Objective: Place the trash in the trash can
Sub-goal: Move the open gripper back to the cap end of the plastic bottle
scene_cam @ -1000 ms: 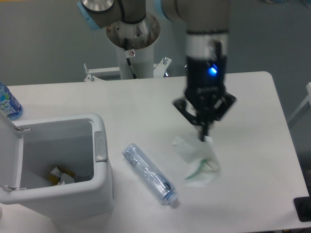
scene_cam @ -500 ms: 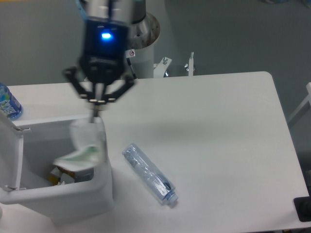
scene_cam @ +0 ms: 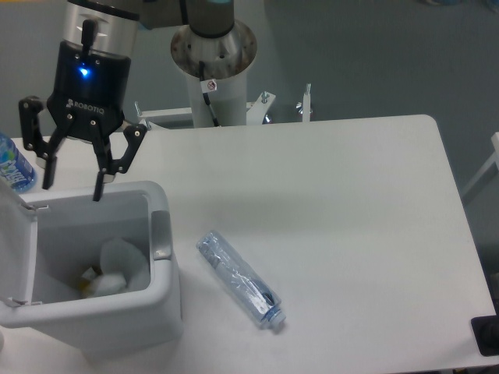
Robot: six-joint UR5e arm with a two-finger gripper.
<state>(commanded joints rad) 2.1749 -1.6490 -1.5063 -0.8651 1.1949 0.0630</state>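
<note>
Since the frame half a second earlier, the end effector [scene_cam: 72, 185] has shifted left and released the white wrapper [scene_cam: 119, 262], which then hung from its fingertips over the bin and now lies inside the trash can [scene_cam: 160, 292]; one second ago the wrapper was still being lifted off the right half of the counter [scene_cam: 351, 234]. The crinkled bottle [scene_cam: 238, 279] has not moved across all three frames.

Fixed camera view, current state:

1. End effector: fingers spread wide apart, holding nothing. It hangs above the rear left edge of the trash can opening, tips pointing down, with a blue indicator light lit on its black body.

2. Trash can: white, rectangular with rounded corners, standing at the front left of the counter. The lid [scene_cam: 15, 249] is open and stands up along the left side. A grey oval push button [scene_cam: 161, 233] sits on the right rim.

3. White wrapper: resting at the bottom of the trash can, against the right inner wall, beside other scraps.

4. Crinkled bottle: lying flat on the counter, just right of the trash can, apart from it, set diagonally with its cap end toward the front right.

5. Blue-labelled water bottle [scene_cam: 14, 166]: upright at the far left edge, behind the lid, partly cut off by the picture border
</note>
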